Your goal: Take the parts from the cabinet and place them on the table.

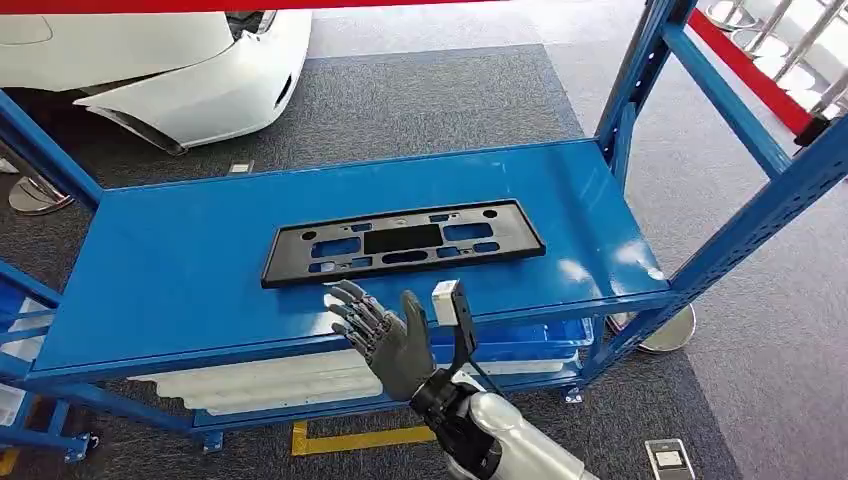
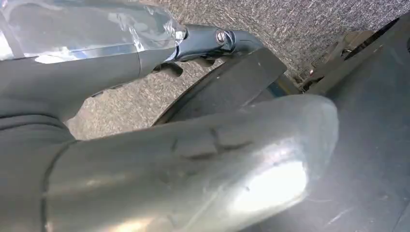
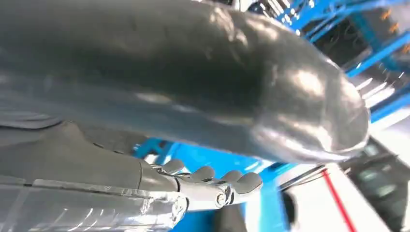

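1 black part, a flat perforated plate, lies lengthwise on the top shelf of the blue cabinet, near its middle. Below and just in front of the plate, at the shelf's front edge, my right hand is raised with fingers spread, holding nothing and not touching the plate. For my left hand, I cannot tell the finger state from its wrist view.
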